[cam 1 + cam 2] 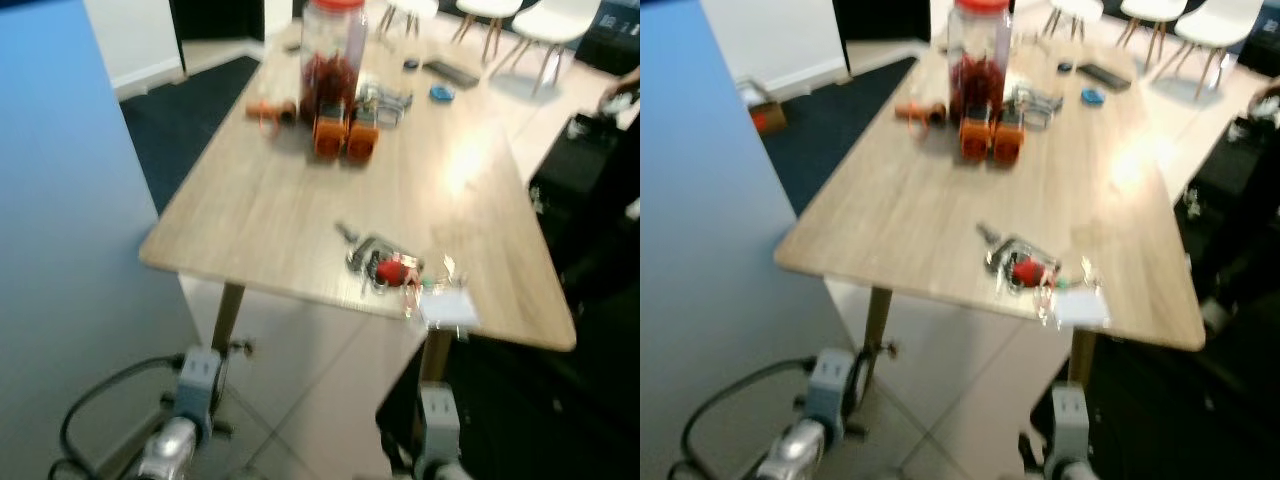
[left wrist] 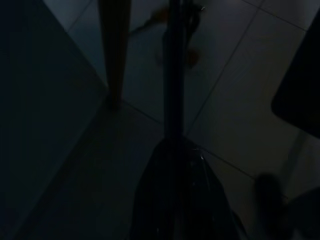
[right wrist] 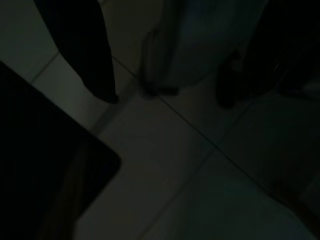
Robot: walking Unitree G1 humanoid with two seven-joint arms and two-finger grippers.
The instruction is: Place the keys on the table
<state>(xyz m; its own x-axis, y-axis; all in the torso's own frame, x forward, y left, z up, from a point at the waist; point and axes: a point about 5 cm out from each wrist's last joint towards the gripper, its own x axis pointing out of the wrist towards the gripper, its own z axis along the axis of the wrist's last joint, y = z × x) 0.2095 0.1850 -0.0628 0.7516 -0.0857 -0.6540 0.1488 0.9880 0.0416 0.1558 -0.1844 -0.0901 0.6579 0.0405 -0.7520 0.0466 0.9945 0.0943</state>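
1. The keys (image 1: pixel 385 265) are seen lying on the table (image 1: pixel 270 210), near its front edge and toward the right corner; a red fob is set among the metal pieces.
2. Just beside the keys, at the table's edge, a small clear or white tag (image 1: pixel 447 305) is seen, blurred.
3. Farther back on the table a tall jar (image 1: pixel 332 55) with a red lid is stood upright, with two orange items (image 1: pixel 345 138) touching each other just before it.
4. Beyond these, a dark remote (image 1: pixel 452 73) and a small blue object (image 1: pixel 441 93) are laid near the far end.
5. The left arm (image 1: pixel 180 430) and the right arm (image 1: pixel 437 430) are hung low, below the table's front edge, over the tiled floor (image 1: pixel 320 390).
6. The left claw (image 2: pixel 172 75) is shown in a very dark wrist view, its fingers narrow and together, with something small held at the tips, pointed at the floor beside a table leg (image 2: pixel 114 50).
7. For the right claw (image 3: pixel 165 50), dim dark shapes are seen over the tiles; whether it is wide or narrow cannot be told.
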